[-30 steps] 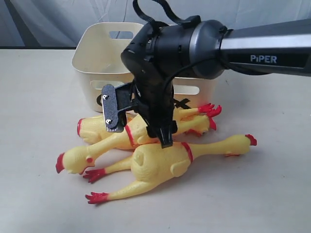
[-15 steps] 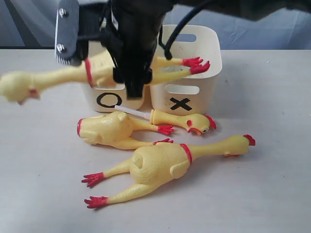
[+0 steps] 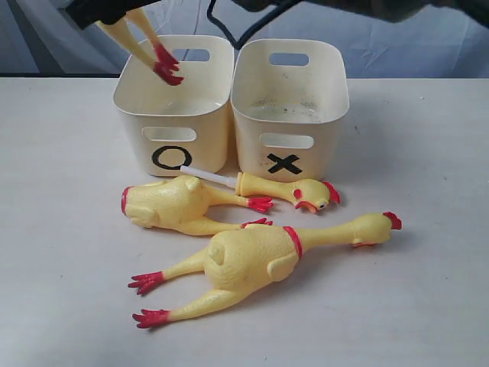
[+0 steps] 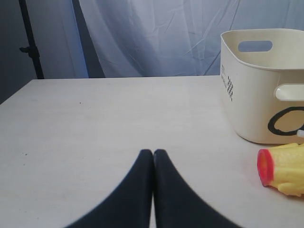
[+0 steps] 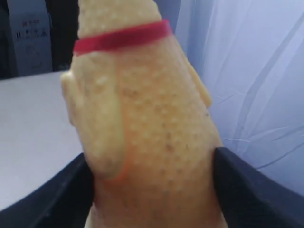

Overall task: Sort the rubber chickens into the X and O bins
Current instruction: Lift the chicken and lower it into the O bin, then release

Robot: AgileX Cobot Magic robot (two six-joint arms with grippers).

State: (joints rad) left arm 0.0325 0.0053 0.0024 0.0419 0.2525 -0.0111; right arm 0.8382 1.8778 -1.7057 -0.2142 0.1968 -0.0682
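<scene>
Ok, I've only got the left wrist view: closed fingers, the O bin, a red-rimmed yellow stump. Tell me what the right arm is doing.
Observer: The right gripper is clamped on the held chicken, one finger on each side of its body.
Operator: Give me its place relative to the bins.
Observer: Its red feet hang over the open top of the O bin.
Operator: List what's left to sort.
Observer: A whole chicken, a headless body and a head-neck piece lie in front of the O bin and the X bin.
</scene>
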